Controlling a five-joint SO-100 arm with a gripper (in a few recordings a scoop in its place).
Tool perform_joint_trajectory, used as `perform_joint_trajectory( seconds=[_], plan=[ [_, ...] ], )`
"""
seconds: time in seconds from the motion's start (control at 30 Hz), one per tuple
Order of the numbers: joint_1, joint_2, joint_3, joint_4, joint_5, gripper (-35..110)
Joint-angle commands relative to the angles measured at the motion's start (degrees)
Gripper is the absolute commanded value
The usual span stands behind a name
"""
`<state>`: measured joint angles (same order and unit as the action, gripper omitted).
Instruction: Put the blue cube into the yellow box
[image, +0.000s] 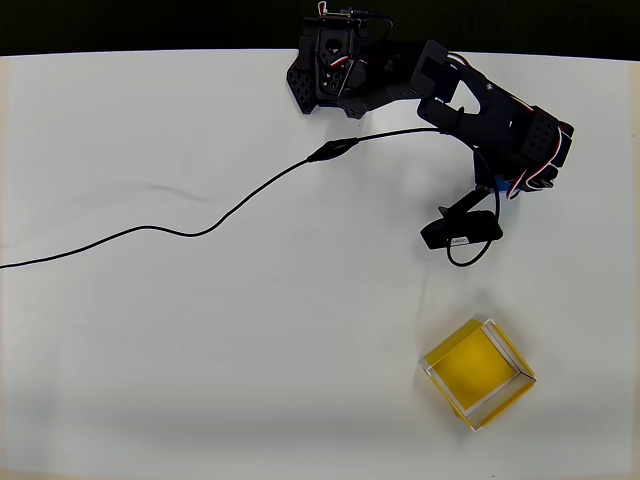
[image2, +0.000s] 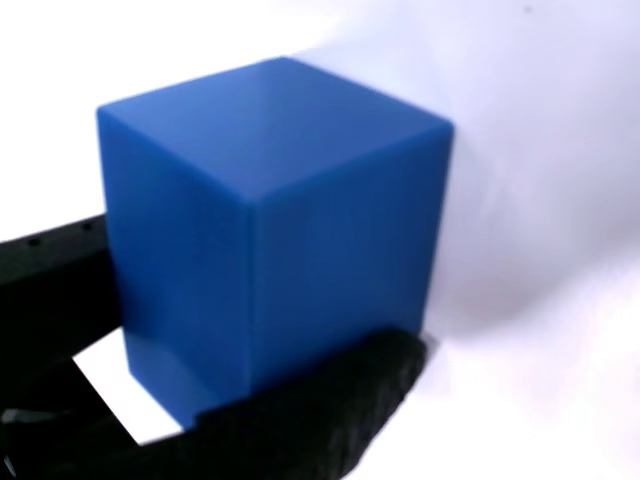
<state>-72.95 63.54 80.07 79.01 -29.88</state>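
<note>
On the white table (image: 200, 350), the yellow box (image: 477, 372) sits at the lower right of the overhead view, well apart from our arm (image: 470, 110) at the upper right. There our claw (image2: 250, 400) flanks the blue cube (image2: 270, 230); we cannot tell whether it pinches. A shallow corner grip could let it twist free. The arm folds down from the top edge.

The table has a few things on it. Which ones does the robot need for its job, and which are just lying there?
Needed for the job:
- the blue cube, close between the gripper fingers in the wrist view
- the yellow box, open on top, nothing in it yet

Just lying there:
- nothing; the black cable that snakes across the white table is the wrist camera's lead
</note>
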Motion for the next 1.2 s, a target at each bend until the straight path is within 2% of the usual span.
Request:
perform_joint_trajectory(
  seconds=[0.0,0.33,0.67,1.17],
  plan=[
    [1.6,6.0,-4.7,0.9,-3.8,15],
    [11.7,17.1,-9.1,1.1,-17.8,14],
    [22.4,22.0,-16.0,-3.4,-32.1,14],
    [33.4,14.6,-23.6,-19.5,-46.8,15]
  ],
)
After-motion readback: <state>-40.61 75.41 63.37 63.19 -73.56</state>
